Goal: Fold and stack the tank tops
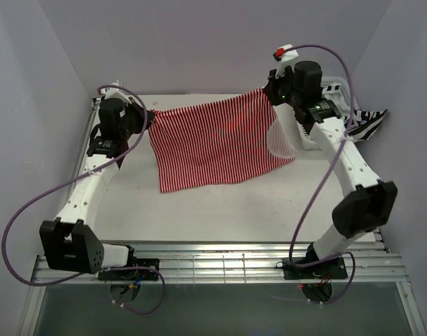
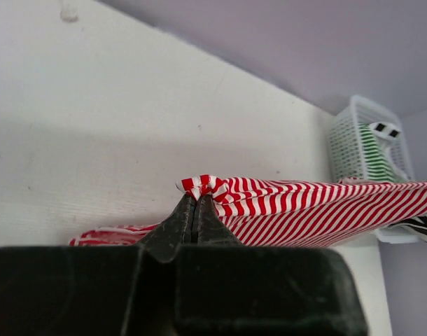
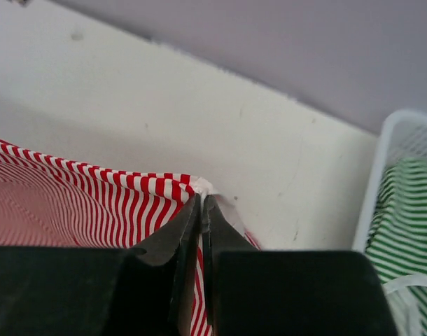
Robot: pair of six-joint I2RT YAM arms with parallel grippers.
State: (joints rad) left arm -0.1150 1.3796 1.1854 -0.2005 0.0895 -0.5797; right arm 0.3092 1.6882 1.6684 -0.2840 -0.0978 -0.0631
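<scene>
Left gripper [image 2: 197, 204] pinches corner of red-and-white tank top [image 1: 213, 143]; right gripper [image 3: 201, 204] pinches opposite corner; cloth stretched between.

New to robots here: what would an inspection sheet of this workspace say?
Surface: white table, mostly bare.
Job's things: red striped tank top stretched between both arms, lower part on the table; green striped tank top inside the basket; black striped tank top over its rim.
Clutter: nothing seen.
End effectors: left end effector and right end effector shut on the red top's corners.
Cables: purple cables loop beside each arm.
Surroundings: plain lavender walls.
</scene>
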